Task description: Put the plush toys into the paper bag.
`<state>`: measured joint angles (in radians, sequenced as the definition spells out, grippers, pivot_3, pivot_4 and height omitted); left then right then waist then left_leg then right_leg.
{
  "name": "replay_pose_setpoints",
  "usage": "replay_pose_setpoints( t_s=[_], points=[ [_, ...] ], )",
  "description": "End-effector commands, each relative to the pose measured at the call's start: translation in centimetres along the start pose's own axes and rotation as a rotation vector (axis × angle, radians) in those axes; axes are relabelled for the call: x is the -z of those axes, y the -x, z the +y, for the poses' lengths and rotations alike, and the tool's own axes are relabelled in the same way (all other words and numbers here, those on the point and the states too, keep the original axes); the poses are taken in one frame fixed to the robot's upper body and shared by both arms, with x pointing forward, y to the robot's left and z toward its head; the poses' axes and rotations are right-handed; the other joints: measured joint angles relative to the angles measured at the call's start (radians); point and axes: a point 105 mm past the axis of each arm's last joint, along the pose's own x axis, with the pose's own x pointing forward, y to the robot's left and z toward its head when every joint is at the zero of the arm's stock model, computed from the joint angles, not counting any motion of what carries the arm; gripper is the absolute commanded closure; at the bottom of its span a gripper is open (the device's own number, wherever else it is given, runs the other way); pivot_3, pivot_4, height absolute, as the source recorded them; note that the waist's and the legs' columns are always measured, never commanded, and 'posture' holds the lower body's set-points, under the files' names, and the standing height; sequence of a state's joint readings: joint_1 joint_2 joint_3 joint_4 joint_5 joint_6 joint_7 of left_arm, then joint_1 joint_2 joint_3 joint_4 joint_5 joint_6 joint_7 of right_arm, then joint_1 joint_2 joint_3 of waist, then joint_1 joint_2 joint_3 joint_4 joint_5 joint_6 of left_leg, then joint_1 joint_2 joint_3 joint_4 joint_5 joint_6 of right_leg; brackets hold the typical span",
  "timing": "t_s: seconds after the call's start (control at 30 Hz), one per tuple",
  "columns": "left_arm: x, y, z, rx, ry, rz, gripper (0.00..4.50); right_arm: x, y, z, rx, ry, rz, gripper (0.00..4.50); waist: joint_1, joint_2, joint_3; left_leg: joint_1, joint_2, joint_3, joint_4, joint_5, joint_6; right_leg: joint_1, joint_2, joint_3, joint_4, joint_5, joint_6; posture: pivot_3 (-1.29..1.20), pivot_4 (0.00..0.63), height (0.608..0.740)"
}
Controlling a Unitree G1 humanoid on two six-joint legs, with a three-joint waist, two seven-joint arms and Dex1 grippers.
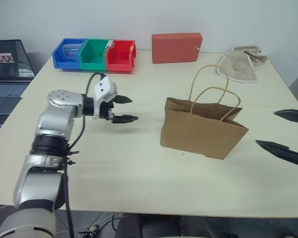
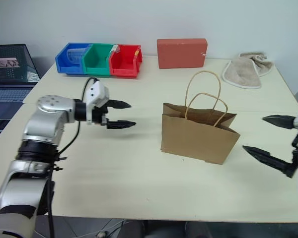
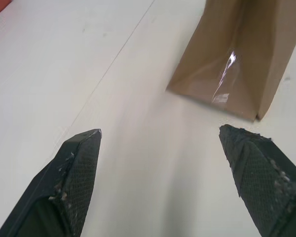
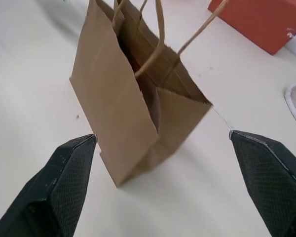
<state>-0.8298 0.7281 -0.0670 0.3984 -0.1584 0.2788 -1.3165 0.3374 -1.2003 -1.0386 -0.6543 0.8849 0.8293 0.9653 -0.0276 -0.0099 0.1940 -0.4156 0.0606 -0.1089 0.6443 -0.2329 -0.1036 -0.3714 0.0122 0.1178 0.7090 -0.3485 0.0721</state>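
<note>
Cream table point(image 1: 139, 168), upright paper bag point(image 1: 201, 133)

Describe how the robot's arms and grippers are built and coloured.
The left arm is silver-grey metal with rounded joint housings, black bands between segments and a black cable looping to a white wrist block. The left gripper and right gripper each have two black, tapering, pointed fingers with a fine cross-hatched texture.

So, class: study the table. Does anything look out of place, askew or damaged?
Little stands out. The paper bag stands upright and open, set at an angle to the table edge. The beige towel lies crumpled at the far corner. No spill or damage is visible.
</note>
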Motion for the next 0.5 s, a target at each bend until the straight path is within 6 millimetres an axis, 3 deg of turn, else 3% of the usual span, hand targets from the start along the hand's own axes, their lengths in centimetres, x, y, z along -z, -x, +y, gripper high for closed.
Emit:
replay_pose_setpoints(
  t_s=[0.03, 0.13, 0.5],
  points=[
    [-1.4, 1.6, 0.8, -0.053, -0.016, -0.031, 0.42, -0.1, 1.4, -0.6, -0.059, 0.028, 0.009, 0.00, 0.000, 0.000, 0.000, 0.000, 0.000, 0.000, 0.000, 0.000, 0.000, 0.001, 0.000, 0.000, 0.000, 0.000, 0.000, 0.00, 0.150, 0.740],
    [-1.4, 2.9, 1.0, -0.070, -0.001, -0.023, 0.42, 0.5, 1.9, -1.3, -0.110, 0.010, 0.041, 0.00, -0.006, 0.000, 0.000, 0.001, 0.000, 0.001, 0.000, 0.000, 0.000, 0.000, 0.000, 0.000, 0.000, 0.000, 0.000, 0.00, 0.150, 0.740],
    [-1.0, 2.9, 0.4, -0.044, 0.056, -0.028, 0.42, -0.1, 0.6, -2.0, -0.141, 0.048, 0.041, 0.00, -0.008, 0.000, 0.000, 0.001, 0.000, 0.001, 0.000, 0.000, 0.000, 0.000, 0.000, 0.001, 0.000, 0.000, 0.000, 0.00, 0.150, 0.740]
  ],
)
